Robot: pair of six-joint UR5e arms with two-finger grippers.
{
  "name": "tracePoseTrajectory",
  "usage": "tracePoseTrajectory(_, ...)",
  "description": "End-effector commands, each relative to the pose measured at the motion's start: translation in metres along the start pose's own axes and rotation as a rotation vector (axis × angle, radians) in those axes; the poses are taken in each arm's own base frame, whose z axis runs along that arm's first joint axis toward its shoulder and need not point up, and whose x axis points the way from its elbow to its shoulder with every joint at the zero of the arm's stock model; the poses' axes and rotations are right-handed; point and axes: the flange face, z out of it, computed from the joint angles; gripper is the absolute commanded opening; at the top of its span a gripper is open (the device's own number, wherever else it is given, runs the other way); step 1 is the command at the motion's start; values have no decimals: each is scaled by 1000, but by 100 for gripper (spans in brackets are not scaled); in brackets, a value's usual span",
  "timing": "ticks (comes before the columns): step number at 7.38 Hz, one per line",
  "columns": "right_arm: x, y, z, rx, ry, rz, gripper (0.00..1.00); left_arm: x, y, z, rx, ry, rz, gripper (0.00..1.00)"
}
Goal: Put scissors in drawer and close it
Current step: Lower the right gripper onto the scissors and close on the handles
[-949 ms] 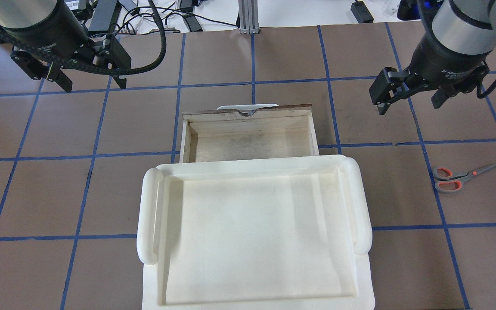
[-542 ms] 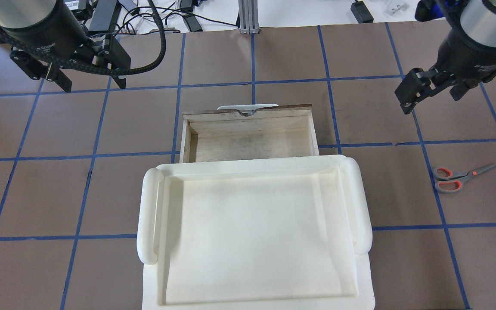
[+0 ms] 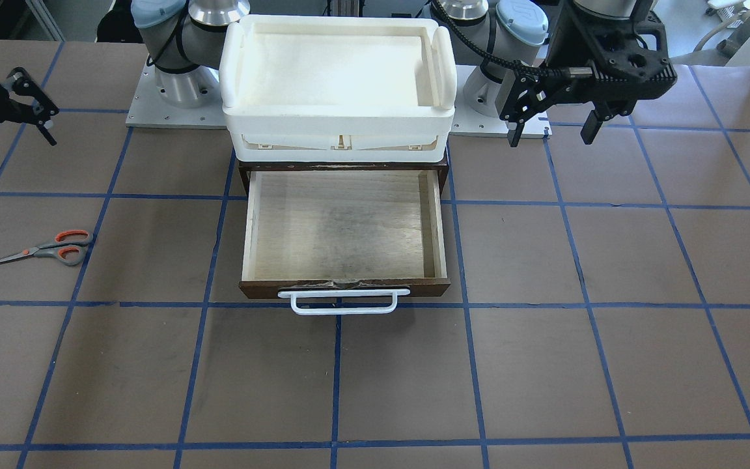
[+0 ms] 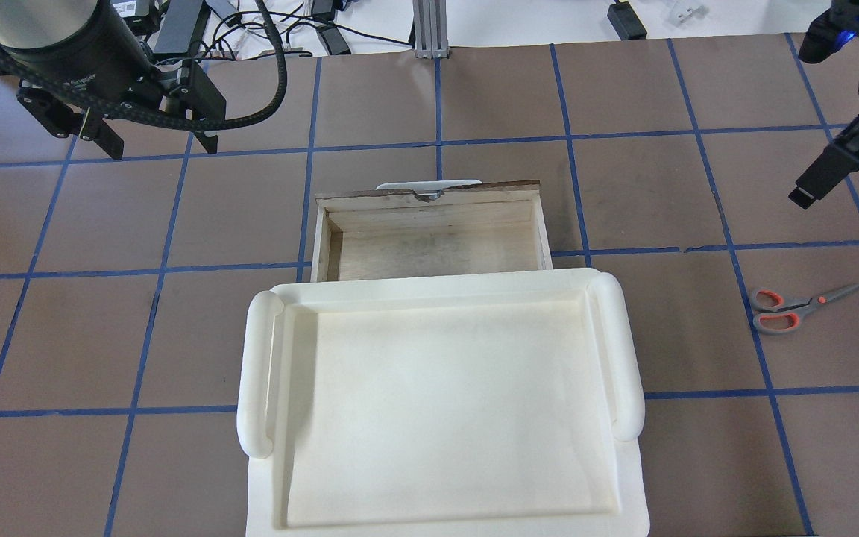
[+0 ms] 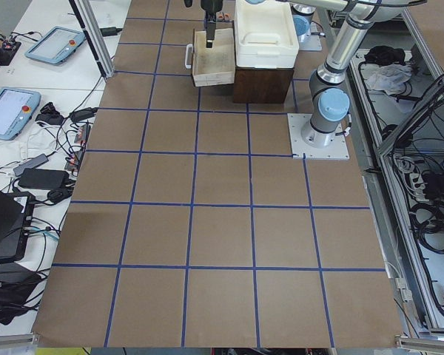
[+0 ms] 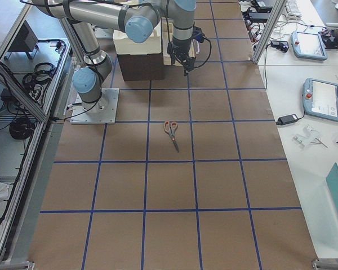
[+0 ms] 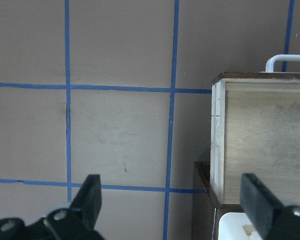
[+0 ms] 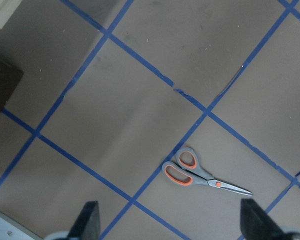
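Overhead exterior shows the scissors (image 4: 798, 306) lying flat on the table (image 4: 474, 97) on the robot's right, well apart from the drawer (image 4: 429, 250). Their blades are together and point away from the drawer, and the 2 orange-lined loops rest over a blue tape line (image 4: 743, 298). The drawer is pulled out toward the far side, its pale wood floor in full sight. Its dark front and white handle (image 3: 342, 301) are clearest in the front-facing view. A white tray (image 4: 258, 373) sits on the cabinet above the drawer's rear. The right gripper (image 8: 171, 220) hangs in the air beyond the scissors, nearer the table's far edge. Its jaws are spread wide and hold nothing. In its wrist view the scissors lie on the table below, between the 2 fingers (image 8: 87, 222) and apart from both. The left gripper (image 4: 162, 151) hangs over bare table to the drawer's left, also wide apart and holding nothing. Its wrist view catches the drawer's left wall and a corner of the handle at the frame's right side.
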Motion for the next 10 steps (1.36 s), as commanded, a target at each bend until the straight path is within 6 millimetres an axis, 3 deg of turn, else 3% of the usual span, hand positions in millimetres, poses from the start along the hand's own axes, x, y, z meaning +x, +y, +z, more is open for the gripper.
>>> tracePoseTrajectory(1, 48, 25, 30, -13, -49, -206, 100, 1, 0, 0, 0, 0, 2, 100)
tracePoseTrajectory(4, 122, 52, 79, -5, -14, -576, 100, 0, -1, 1, -2, 0, 0, 100)
tracePoseTrajectory(8, 139, 54, 99, -70, -21, -682, 100, 1, 0, 0, 0, 0, 2, 100)
tracePoseTrajectory(10, 143, 52, 124, -62, -79, -773, 100, 1, 1, -1, 1, 0, 2, 100)
